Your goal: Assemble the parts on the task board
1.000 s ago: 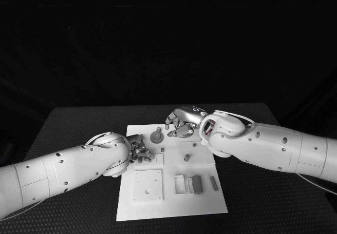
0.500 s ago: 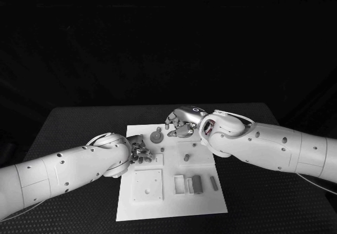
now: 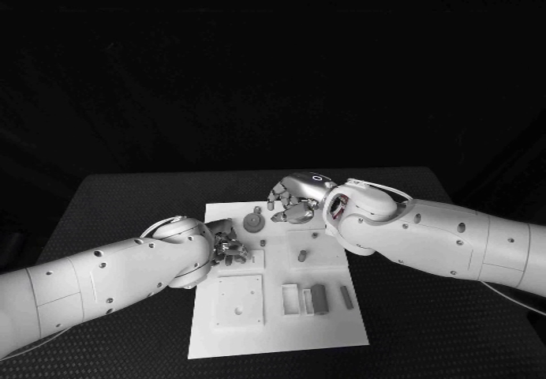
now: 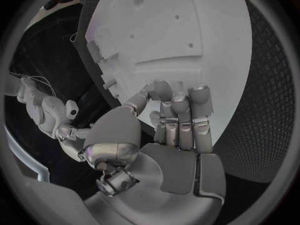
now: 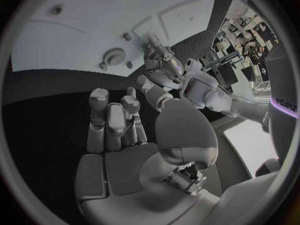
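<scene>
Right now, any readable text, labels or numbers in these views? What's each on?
"sharpa": partly legible, purple-lit lettering on a panel at the rim of the right wrist view; letters are bent and cut off.
Task board, parts, both arms: no readable text.
Right hand: small round mark on its back, not legible.

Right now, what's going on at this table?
The robot has both silver hands over the white task board on the black table. The left hand is down at the board's left edge, fingers curled; whether it holds a part I cannot tell. The right hand hovers at the far end with nothing in it, close to the small round gear part. Several small grey block parts lie near the board's near end.
</scene>
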`<control>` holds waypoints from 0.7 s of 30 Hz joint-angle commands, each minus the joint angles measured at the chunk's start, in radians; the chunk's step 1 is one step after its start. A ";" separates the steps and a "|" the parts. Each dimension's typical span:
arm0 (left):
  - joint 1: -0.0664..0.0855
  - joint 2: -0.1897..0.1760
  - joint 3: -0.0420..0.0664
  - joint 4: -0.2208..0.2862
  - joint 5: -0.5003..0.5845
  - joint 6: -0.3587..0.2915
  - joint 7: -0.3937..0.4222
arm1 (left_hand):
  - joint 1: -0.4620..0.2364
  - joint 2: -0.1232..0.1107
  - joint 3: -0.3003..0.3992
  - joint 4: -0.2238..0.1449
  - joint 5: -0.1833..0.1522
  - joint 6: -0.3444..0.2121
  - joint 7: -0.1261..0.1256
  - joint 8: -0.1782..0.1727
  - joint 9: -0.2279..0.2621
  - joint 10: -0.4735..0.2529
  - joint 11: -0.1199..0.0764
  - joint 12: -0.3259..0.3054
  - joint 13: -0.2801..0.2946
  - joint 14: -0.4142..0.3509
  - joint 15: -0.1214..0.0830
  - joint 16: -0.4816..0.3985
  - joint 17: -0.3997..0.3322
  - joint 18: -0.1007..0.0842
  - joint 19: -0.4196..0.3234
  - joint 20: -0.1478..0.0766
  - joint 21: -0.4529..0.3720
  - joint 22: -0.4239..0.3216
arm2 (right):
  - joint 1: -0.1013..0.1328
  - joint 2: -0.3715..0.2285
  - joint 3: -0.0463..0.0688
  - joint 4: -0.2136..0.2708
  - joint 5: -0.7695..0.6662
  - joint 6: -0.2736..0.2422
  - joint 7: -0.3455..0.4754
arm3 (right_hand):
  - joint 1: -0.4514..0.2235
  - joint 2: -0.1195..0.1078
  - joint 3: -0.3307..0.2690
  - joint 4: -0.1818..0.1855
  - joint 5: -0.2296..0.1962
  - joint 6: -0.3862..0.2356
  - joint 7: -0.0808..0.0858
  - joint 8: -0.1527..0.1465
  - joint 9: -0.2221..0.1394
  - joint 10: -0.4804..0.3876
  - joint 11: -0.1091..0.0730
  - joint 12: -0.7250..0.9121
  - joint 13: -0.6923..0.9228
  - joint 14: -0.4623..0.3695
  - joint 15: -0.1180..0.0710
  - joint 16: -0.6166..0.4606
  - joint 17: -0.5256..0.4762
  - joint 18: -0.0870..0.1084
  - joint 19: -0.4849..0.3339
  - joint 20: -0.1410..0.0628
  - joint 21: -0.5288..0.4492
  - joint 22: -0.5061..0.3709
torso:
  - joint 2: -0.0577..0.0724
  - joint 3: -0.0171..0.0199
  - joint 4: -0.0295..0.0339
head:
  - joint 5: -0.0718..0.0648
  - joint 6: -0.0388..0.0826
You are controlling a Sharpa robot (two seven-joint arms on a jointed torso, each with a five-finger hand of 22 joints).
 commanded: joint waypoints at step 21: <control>-0.007 0.000 -0.002 0.004 -0.072 -0.014 0.009 | 0.005 0.005 0.005 -0.004 0.003 0.054 -0.033 0.001 0.002 -0.001 -0.006 0.009 -0.003 -0.001 -0.013 0.009 -0.006 0.057 -0.001 -0.006 0.010 0.023 | 0.000 0.001 0.001 0.000 -0.004 0.013 0.000 | -0.005 -0.010 0.005 0.000 0.002 0.005 0.010 -0.006 0.000 -0.002 0.007 -0.005 0.000 -0.005 -0.002 -0.006 -0.001 0.046 0.000 -0.005 -0.005 0.006 | 0.001 -0.0003 -0.0002 | -0.001 -0.002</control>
